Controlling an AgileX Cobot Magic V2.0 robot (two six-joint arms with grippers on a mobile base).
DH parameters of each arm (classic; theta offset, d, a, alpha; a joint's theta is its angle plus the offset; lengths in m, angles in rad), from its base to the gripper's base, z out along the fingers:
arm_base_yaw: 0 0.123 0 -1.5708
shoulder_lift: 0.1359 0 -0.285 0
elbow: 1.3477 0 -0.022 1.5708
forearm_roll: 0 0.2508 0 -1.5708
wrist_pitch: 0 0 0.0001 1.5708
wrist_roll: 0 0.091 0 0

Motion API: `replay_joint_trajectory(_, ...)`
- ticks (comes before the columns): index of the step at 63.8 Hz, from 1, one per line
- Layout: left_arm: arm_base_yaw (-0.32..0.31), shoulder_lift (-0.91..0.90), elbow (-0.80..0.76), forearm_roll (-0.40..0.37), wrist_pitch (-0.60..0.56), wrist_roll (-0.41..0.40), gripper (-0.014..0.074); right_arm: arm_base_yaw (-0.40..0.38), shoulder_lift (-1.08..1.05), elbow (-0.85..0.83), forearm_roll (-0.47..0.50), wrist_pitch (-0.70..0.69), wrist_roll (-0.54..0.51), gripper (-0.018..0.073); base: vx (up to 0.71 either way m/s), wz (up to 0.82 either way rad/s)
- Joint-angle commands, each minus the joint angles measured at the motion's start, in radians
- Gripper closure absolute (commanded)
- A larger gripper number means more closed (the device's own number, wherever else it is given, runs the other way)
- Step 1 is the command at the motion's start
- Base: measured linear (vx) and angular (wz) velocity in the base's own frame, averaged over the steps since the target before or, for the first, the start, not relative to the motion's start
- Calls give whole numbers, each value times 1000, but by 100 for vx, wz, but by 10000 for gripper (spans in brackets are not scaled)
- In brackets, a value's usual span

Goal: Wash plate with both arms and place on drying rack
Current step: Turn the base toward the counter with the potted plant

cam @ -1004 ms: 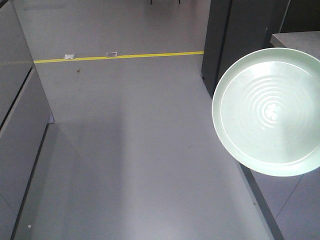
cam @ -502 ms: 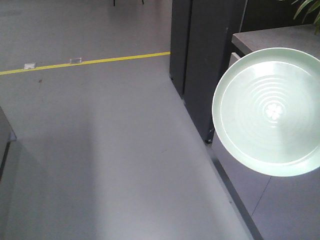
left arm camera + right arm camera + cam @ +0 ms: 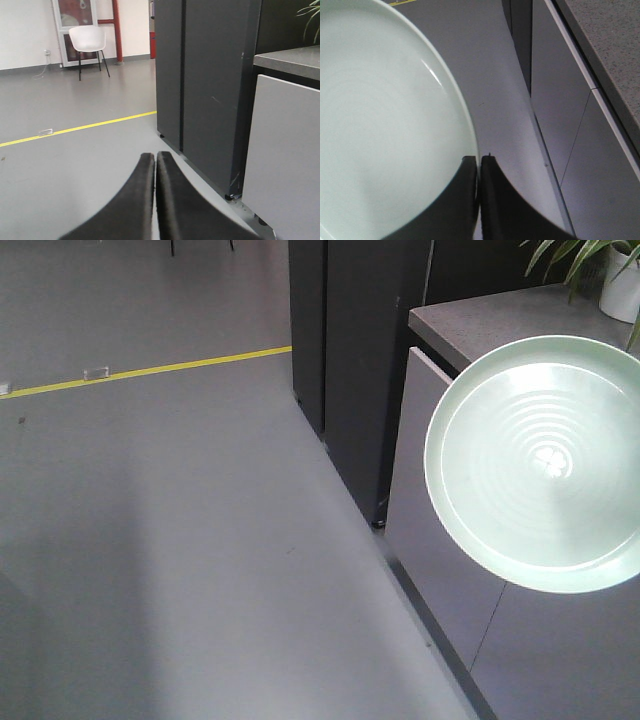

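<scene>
The pale mint-green plate (image 3: 535, 465) hangs in the air at the right of the front view, face toward the camera, with faint rings on it. In the right wrist view the same plate (image 3: 385, 125) fills the left side, and my right gripper (image 3: 479, 159) is shut on its rim, one finger on each side. My left gripper (image 3: 155, 156) is shut with nothing between its dark fingers, pointing out over the grey floor. The drying rack is out of view.
A tall dark cabinet (image 3: 355, 360) stands ahead, with a grey counter and its light doors (image 3: 440, 500) to its right. A potted plant (image 3: 610, 270) sits on the counter. A yellow floor line (image 3: 150, 368) crosses the grey floor. A white chair (image 3: 89, 42) stands far off.
The whole view has swung: the dark cabinet and counter have slid left into the frame and the yellow line has moved left. The plate keeps its place in the view.
</scene>
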Motion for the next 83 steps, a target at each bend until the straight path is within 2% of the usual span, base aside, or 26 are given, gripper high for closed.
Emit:
replay_joint_trajectory(1,1,-16,22,-8,-66,-2,603,-7,-10,-26,41,-47,-6,563,7,-17)
replay_joint_trajectory(83,1,-16,22,-8,-66,-2,603,-7,-10,-26,41,-47,-6,563,8,-17)
